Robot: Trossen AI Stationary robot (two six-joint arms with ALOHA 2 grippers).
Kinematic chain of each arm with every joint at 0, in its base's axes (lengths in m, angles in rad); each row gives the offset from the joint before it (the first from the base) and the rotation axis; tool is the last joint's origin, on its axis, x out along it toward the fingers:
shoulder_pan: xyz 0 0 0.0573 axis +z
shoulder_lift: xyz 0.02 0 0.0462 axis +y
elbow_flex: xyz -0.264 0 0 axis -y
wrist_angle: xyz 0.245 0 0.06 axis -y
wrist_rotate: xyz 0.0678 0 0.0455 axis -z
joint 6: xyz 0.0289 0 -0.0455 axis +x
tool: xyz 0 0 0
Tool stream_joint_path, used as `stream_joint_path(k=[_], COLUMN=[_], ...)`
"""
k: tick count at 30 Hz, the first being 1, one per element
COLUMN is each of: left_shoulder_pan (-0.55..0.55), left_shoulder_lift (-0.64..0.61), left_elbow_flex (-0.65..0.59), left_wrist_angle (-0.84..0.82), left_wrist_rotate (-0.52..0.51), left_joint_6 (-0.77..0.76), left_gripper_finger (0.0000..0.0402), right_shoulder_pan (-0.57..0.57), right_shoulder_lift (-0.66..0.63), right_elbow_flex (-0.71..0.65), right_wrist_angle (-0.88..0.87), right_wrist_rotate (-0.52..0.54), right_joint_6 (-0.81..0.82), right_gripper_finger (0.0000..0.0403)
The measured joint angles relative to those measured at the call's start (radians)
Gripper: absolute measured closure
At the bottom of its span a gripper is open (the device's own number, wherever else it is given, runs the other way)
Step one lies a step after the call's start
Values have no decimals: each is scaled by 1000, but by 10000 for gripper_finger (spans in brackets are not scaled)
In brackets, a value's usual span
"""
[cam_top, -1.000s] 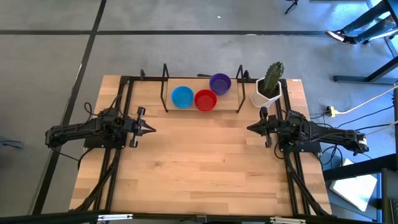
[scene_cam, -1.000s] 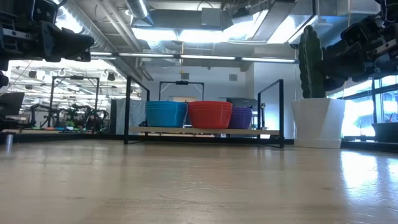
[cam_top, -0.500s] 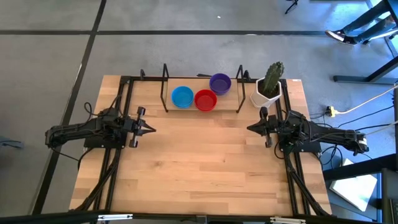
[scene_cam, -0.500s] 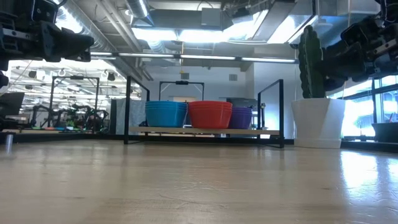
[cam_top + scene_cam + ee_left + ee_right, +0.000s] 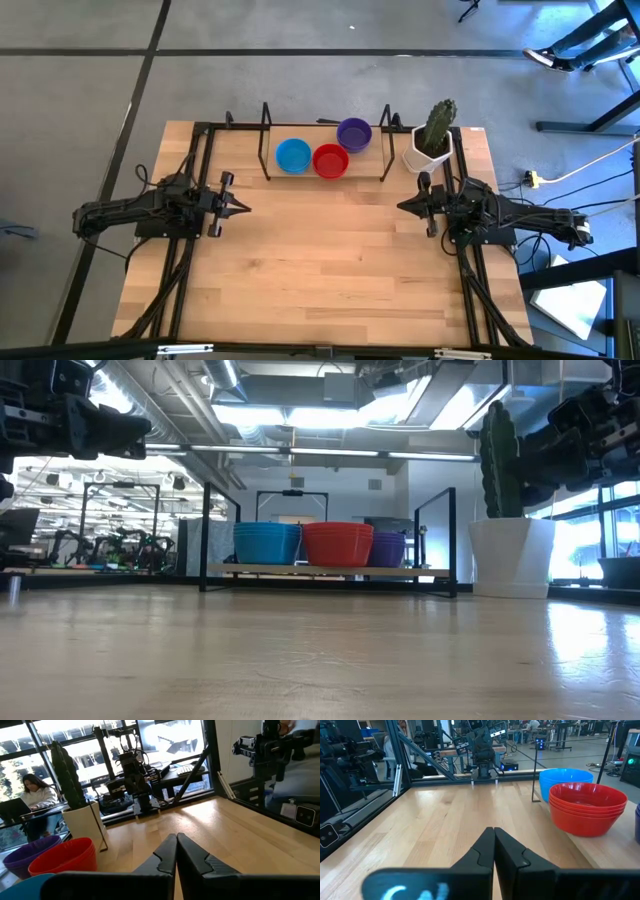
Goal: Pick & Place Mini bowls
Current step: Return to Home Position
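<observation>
Three stacks of mini bowls stand on a low wooden shelf at the table's far side: blue [image 5: 293, 155], red [image 5: 330, 160] and purple [image 5: 354, 133]. The low view shows them side by side, blue [image 5: 267, 543], red [image 5: 338, 543], purple [image 5: 387, 548]. My left gripper [image 5: 246, 209] hovers shut over the table's left part, pointing right; its wrist view shows its fingertips [image 5: 176, 838] together. My right gripper [image 5: 400, 207] hovers shut over the right part, pointing left, fingertips [image 5: 493, 831] together. Both are well short of the bowls.
A black metal frame [image 5: 265, 140] fences the bowl shelf on both ends. A white pot with a cactus [image 5: 432, 140] stands at the far right, close behind my right arm. Bare wood [image 5: 320, 260] lies between and in front of the grippers. A person sits beyond the table [image 5: 35, 795].
</observation>
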Motion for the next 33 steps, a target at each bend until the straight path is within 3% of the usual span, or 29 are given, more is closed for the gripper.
stream_joint_path(k=[33], left_shoulder_pan=[0], left_shoulder_lift=[0], left_elbow_flex=[0], left_wrist_angle=[0], left_wrist_rotate=[0], left_joint_6=[0], left_gripper_finger=[392], right_shoulder_pan=[0], right_shoulder_lift=[0], right_elbow_flex=[0], right_wrist_angle=[0], right_wrist_rotate=[0], right_joint_6=[0], right_gripper_finger=[395])
